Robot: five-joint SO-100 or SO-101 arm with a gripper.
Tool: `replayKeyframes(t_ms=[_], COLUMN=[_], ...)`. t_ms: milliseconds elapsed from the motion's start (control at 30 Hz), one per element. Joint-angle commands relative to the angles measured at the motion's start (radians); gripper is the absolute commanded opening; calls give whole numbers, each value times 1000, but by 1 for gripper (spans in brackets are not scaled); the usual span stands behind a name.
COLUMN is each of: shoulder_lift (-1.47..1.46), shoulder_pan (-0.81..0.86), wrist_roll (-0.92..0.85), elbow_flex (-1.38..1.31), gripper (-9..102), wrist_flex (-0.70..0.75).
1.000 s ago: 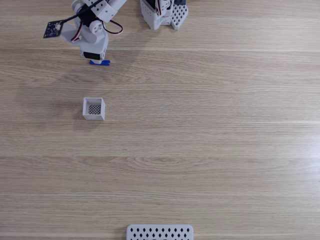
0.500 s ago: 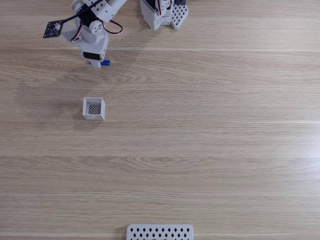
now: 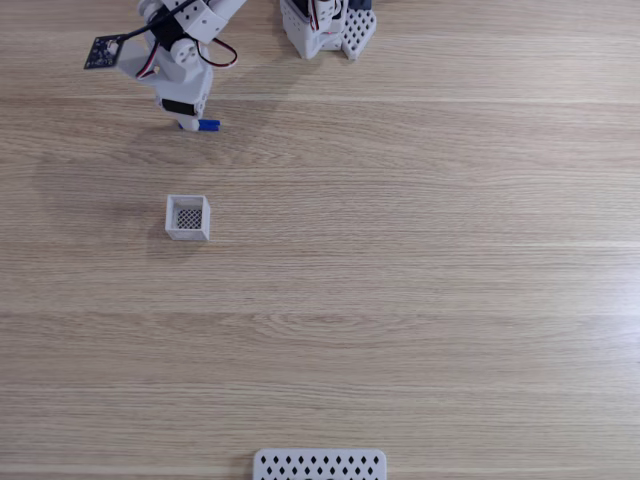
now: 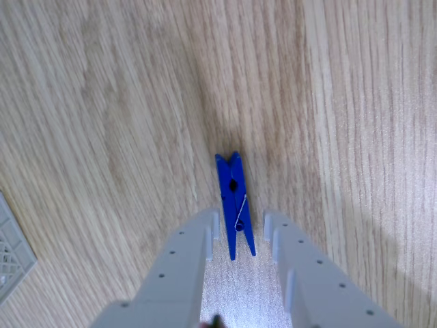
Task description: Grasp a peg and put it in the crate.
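The blue peg [image 4: 233,198], a clothespin, lies flat on the wooden table. My gripper [image 4: 240,220] is open, one white finger on each side of the peg's near end, with a small gap on both sides. In the fixed view the peg [image 3: 206,125] sticks out to the right from under my gripper [image 3: 188,120] at the top left. The crate [image 3: 188,217], a small white open box with a dark mesh bottom, stands below the gripper in that view, a short way off, with nothing in it.
The arm's base [image 3: 320,28] is at the top centre. A flat white panel with diamond holes [image 3: 320,465] lies at the bottom edge. A white grid piece [image 4: 13,249] shows at the left edge of the other view.
The arm head has shifted slightly up and left since half a second ago, uncovering more of the peg. The peg and crate have not moved.
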Motion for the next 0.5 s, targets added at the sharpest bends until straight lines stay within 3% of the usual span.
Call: replayKeyframes(t_ms=[0, 467], shoulder_lift=[15, -23], shoulder_pan=[-18, -23], wrist_roll=[-17, -34], elbow_flex=[-63, -34], gripper=[11, 11], wrist_flex=[-2, -2])
